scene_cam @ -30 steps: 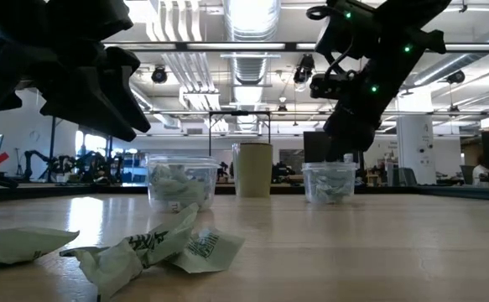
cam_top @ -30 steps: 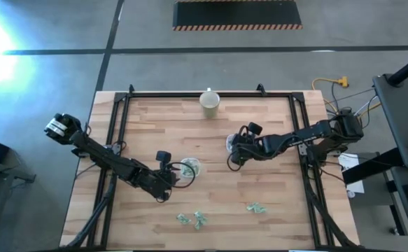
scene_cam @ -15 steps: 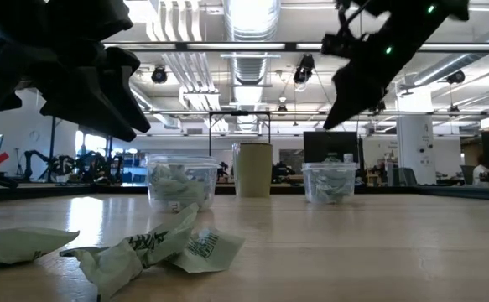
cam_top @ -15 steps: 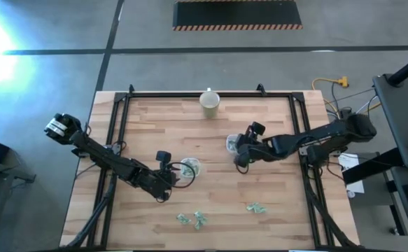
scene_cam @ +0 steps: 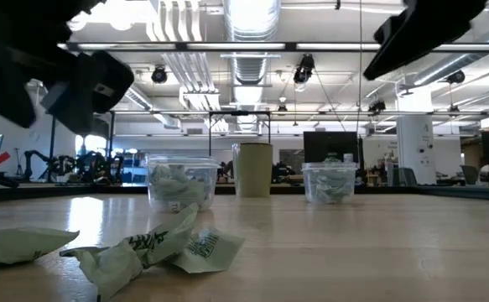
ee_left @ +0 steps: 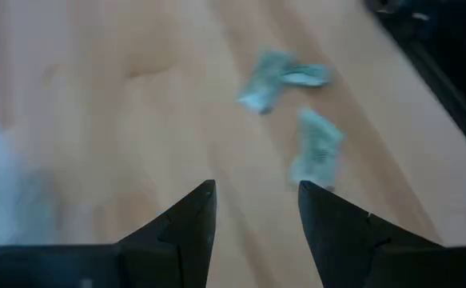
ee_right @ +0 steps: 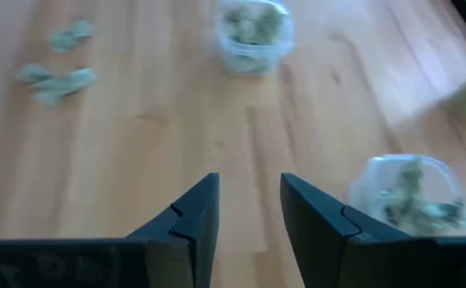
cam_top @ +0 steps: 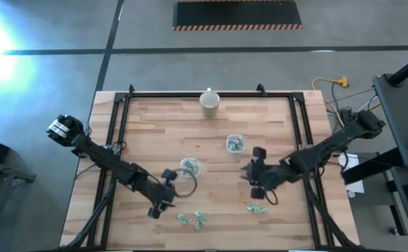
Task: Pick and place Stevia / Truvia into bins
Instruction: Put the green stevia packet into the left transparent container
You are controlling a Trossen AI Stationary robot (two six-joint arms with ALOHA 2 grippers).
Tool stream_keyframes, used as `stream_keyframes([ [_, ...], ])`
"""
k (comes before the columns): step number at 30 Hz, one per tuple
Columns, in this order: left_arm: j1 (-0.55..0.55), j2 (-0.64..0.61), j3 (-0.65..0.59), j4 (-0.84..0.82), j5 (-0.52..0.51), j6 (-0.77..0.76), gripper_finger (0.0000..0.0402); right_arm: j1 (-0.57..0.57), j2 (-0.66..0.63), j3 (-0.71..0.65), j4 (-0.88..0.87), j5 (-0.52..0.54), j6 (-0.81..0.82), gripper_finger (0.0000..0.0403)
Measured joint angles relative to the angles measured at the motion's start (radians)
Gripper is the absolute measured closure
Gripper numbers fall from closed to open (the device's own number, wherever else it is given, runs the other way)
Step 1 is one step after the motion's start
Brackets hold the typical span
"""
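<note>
Reaching for loose packets: left gripper [cam_top: 159,207] fingers apart, empty, packet pair [cam_top: 192,220] at its 4 o'clock; right gripper [cam_top: 257,187] fingers apart, empty, single packet [cam_top: 257,207] at 6. Descend square over 1 packet, pinch flat. 2 bins [cam_top: 190,166] [cam_top: 234,143] part-filled.

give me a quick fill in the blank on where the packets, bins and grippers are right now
1. Both clear bins already hold ____.
2. The cream cup stands near the table's ____ edge.
3. The right gripper hangs high up behind the lone loose packet with its fingers ____.
4. The left gripper hangs beside the packet cluster, holding ____.

Missing words: packets; far; open; nothing
</note>
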Motion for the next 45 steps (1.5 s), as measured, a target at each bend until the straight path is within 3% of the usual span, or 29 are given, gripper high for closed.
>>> stream_keyframes([
  [6, -0.049, 0.105, 0.005, 0.163, 0.059, 0.073, 0.024, 0.077, -0.004, 0.007, 0.006, 0.007, 0.0, 0.0288],
  [14, -0.047, 0.249, 0.099, 0.172, 0.061, 0.135, 0.024, 0.097, -0.011, 0.024, 0.009, 0.008, 0.002, 0.03],
  [18, -0.046, 0.289, 0.142, 0.176, 0.126, 0.147, 0.024, 0.097, -0.01, 0.024, 0.008, 0.008, 0.005, 0.0306],
  [24, -0.035, 0.349, 0.17, 0.17, 0.137, 0.148, 0.024, 0.097, -0.01, 0.023, 0.007, 0.008, 0.009, 0.0313],
  [45, 0.001, 0.398, 0.171, 0.186, 0.234, 0.139, 0.024, 0.097, -0.01, 0.021, 0.007, 0.006, 0.009, 0.0323],
])
